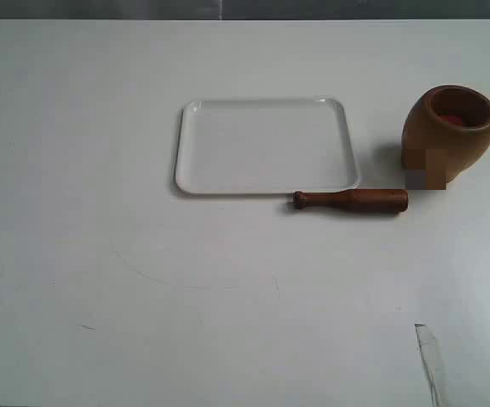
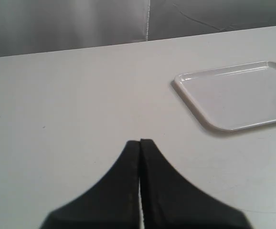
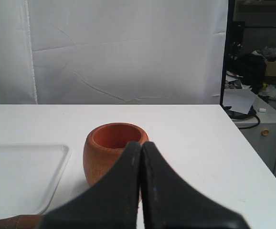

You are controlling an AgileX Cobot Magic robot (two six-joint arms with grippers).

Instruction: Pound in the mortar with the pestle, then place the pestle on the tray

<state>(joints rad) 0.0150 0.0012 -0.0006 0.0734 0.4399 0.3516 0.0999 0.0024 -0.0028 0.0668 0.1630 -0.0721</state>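
The white tray (image 1: 264, 145) lies flat at the table's middle. Just in front of its near right corner lies the dark reddish-brown pestle (image 1: 351, 200), flat on the table, knobbed end toward the left. To the right stands the light-brown wooden mortar (image 1: 448, 131) with its reddish inside. Neither arm shows in the exterior view. My left gripper (image 2: 140, 141) is shut and empty over bare table, with the tray (image 2: 238, 95) off to one side. My right gripper (image 3: 141, 143) is shut and empty, pointing at the mortar (image 3: 110, 152); a bit of the pestle (image 3: 21, 222) shows at the frame's edge.
The white table (image 1: 143, 280) carries faint scratches and a small scrap of tape (image 1: 429, 352) near its front right. A white backdrop (image 3: 128, 47) hangs behind the table, and cluttered shelving (image 3: 257, 71) stands past the table's right edge in the right wrist view.
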